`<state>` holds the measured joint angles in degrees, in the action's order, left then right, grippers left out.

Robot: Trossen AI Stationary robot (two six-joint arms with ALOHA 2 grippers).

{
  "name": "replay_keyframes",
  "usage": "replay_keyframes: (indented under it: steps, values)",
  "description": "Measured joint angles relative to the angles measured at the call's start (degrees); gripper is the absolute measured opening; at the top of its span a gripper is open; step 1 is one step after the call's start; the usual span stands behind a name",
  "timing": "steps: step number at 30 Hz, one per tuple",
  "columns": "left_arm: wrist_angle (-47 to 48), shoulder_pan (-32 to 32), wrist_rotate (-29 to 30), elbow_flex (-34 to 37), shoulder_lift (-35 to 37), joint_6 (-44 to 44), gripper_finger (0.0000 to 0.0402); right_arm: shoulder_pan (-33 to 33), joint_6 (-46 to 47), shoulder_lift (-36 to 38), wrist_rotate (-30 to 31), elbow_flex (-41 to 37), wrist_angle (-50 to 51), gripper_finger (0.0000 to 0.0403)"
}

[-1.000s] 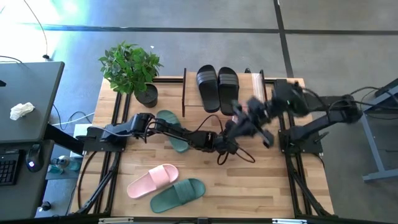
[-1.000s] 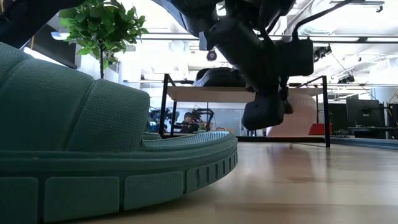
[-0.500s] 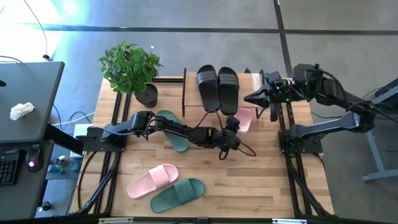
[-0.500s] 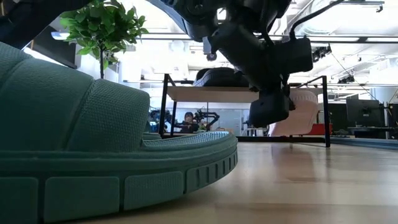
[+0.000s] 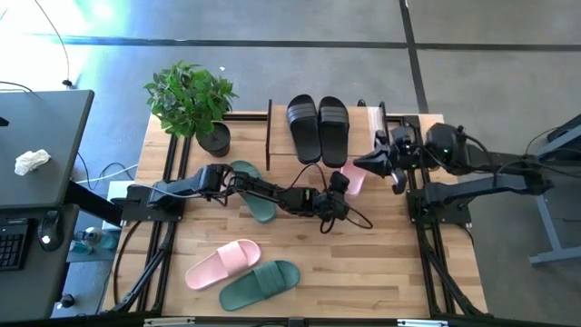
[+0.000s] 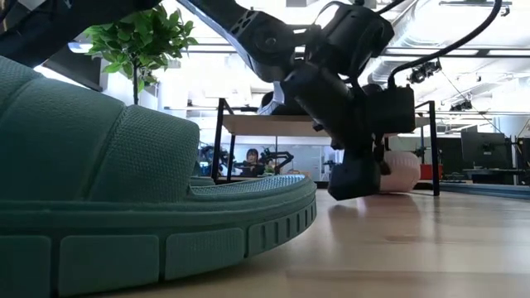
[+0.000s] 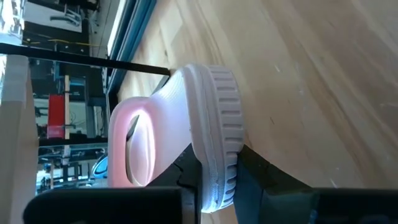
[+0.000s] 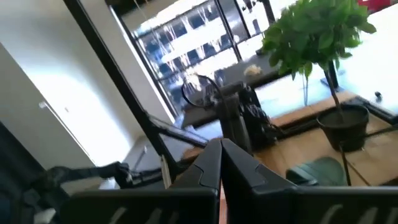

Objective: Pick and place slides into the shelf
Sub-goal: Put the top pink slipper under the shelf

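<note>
High view: we see our left gripper (image 5: 338, 180) clamped on the sole edge of a pink slide (image 5: 354, 176) beside the shelf (image 5: 281, 133), where two black slides (image 5: 318, 128) sit. Our right gripper (image 5: 374, 161) hovers nearby, fingers together.

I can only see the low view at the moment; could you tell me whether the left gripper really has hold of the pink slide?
Observer: Yes. The left wrist view shows the left gripper shut on the sole edge of the pink slide, held sole down.
Operator: Thank you. Where is the right gripper?
Observer: From above, the right gripper is just right of that slide, shut and empty.
Operator: And what is on the shelf?
Observer: Two black slides lie side by side on top of the shelf.
</note>
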<state>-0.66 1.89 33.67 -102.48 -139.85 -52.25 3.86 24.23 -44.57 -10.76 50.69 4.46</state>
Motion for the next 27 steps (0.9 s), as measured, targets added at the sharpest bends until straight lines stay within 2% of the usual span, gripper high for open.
replay_keyframes:
  steps: [4, 7, 11, 27]
  values:
    - [-2.15, 0.02, -0.76, 0.00, 0.00, 0.04, 0.0045, 0.61, 0.92, 3.61, 0.38, -3.19, -0.88, 0.0000]
    - [-2.66, 0.09, -3.46, 0.00, 0.00, 0.07, 0.0058, 0.63, 2.64, 5.18, 0.57, -4.84, -0.80, 0.0000]
    - [-3.81, 0.02, -7.12, -0.04, 0.00, 0.05, 0.0091, 0.61, 4.37, 6.08, 0.57, -6.60, -0.43, 0.0000]
    - [-0.56, -0.09, -7.32, -0.04, 0.00, 6.52, 0.0220, 0.61, 9.55, 8.23, 1.07, -7.38, 3.65, 0.0003]
